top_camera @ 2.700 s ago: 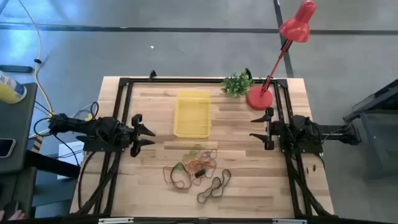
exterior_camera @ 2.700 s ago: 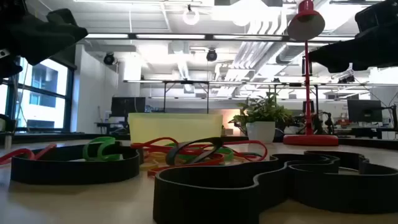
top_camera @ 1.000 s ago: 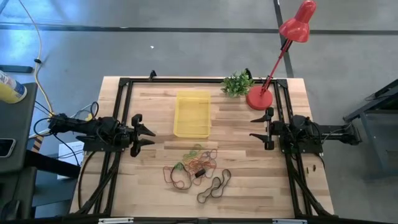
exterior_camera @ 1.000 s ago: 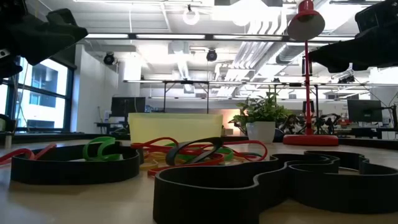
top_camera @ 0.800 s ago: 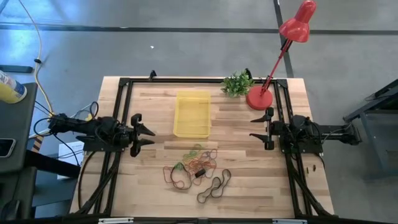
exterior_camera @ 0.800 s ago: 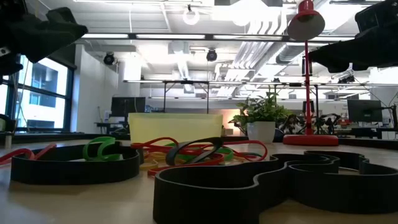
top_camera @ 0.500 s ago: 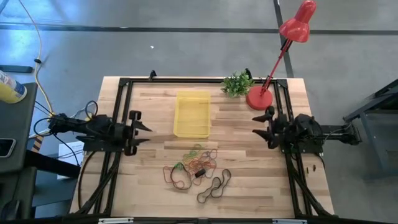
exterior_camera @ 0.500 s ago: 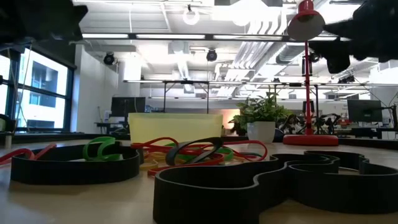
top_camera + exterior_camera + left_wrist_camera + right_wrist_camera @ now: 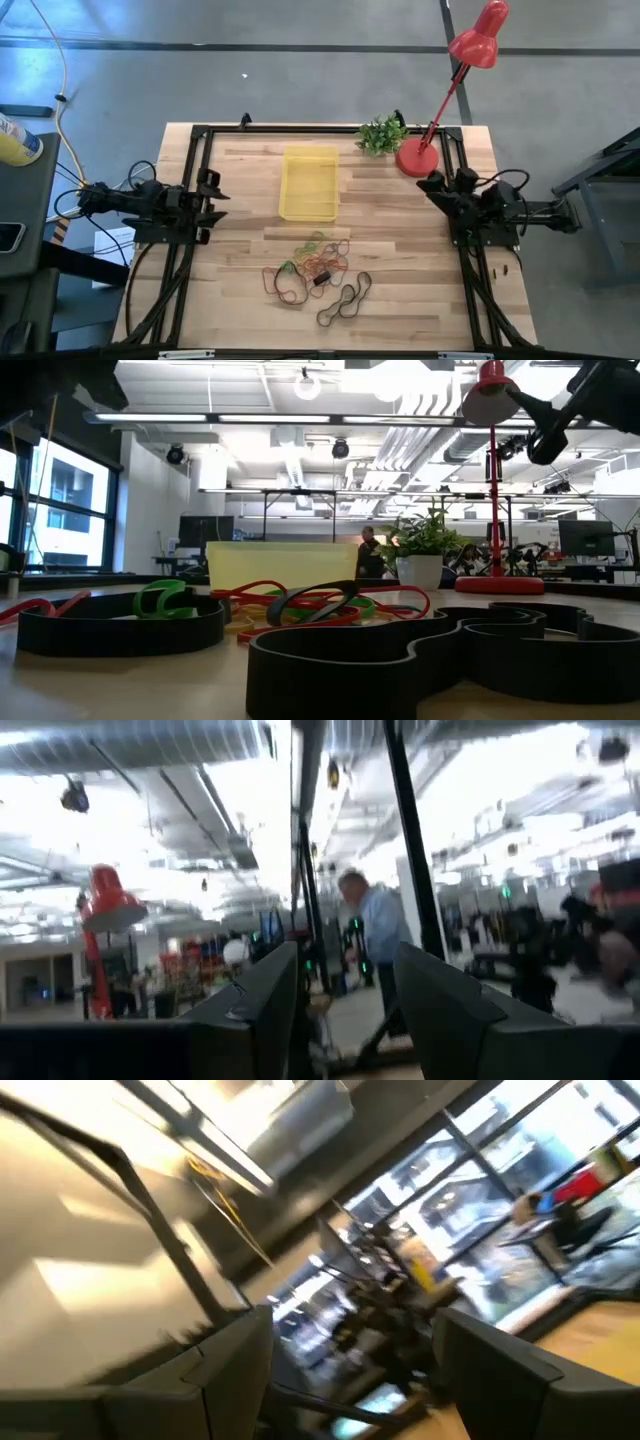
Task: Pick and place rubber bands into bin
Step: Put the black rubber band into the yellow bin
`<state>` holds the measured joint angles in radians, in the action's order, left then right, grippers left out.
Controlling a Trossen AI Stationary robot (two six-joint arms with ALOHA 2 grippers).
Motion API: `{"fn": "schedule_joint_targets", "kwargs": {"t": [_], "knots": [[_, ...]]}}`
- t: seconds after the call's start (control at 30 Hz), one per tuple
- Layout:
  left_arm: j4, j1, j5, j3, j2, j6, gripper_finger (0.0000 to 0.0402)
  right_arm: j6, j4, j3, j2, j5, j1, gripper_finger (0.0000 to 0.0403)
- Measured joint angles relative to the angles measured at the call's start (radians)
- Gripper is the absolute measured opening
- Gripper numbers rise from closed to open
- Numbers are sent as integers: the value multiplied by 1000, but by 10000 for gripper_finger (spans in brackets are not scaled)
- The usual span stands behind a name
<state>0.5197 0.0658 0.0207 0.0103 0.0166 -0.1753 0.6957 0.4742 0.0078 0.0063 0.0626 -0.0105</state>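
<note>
The yellow bin (image 9: 309, 183) holds nothing; the rubber bands (image 9: 318, 270) lie near the worktop's front edge. The left gripper (image 9: 212, 198) and right gripper (image 9: 434, 186) are both open, gripping nothing.

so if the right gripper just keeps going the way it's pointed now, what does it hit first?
Probably nothing on the table. From above, the right gripper, jaws open, angles toward the table's far edge with the red lamp base off to the far side of its path. It's well above the table, so it should pass over.
</note>
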Motion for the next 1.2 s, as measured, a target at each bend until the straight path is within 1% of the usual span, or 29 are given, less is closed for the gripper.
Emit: {"fn": "schedule_joint_targets", "kwargs": {"t": [0.1,0.17,0.37,0.43,0.47,0.57,0.63,0.8,0.97,1.07,1.2], "knots": [[59,0,31,0,0,0,156,16,24,0,0,10,0,262],[110,0,49,0,0,1,156,-12,25,0,0,28,0,262],[175,0,51,0,0,60,156,0,25,11,1,49,-1,262],[173,0,51,0,0,103,156,-6,32,17,1,92,-1,262],[174,0,51,0,0,126,156,-14,31,17,1,130,-1,262],[172,0,63,0,0,143,156,-26,27,17,1,225,-1,261],[161,0,80,0,0,158,156,-32,29,17,1,244,-2,262],[160,0,88,0,0,180,156,1,28,18,1,239,-2,261],[161,0,89,0,0,184,156,74,31,19,2,169,-1,261],[164,0,94,0,0,183,156,97,89,20,32,159,1,261],[171,0,189,0,0,184,156,60,136,80,141,126,0,261]]}}
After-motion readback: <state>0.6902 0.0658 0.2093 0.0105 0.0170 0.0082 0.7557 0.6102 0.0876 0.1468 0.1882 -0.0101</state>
